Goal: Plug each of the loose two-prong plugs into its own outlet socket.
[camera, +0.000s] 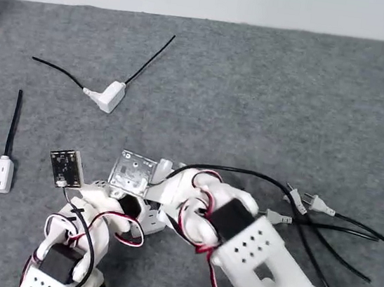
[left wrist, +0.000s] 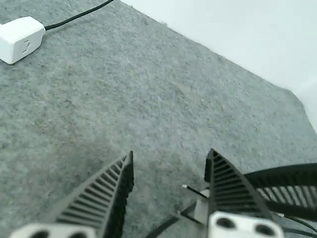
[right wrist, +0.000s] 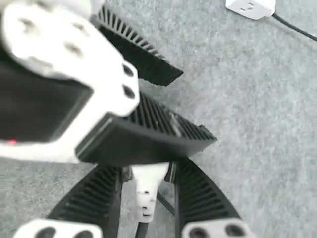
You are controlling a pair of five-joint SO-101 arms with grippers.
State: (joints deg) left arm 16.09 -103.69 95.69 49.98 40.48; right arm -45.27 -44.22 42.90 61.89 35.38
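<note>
Plug (right wrist: 143, 196) is clamped lengthwise in the right gripper (right wrist: 147, 171); the left gripper (left wrist: 171, 153) is held partly open, empty, just beside

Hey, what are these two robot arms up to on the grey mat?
They are busy with a plugging-in job. The right gripper is shut on a white plug, and the left gripper hangs open right next to it. An outlet socket lies on the mat with nothing in it, and more loose plugs lie off to the other side.
</note>
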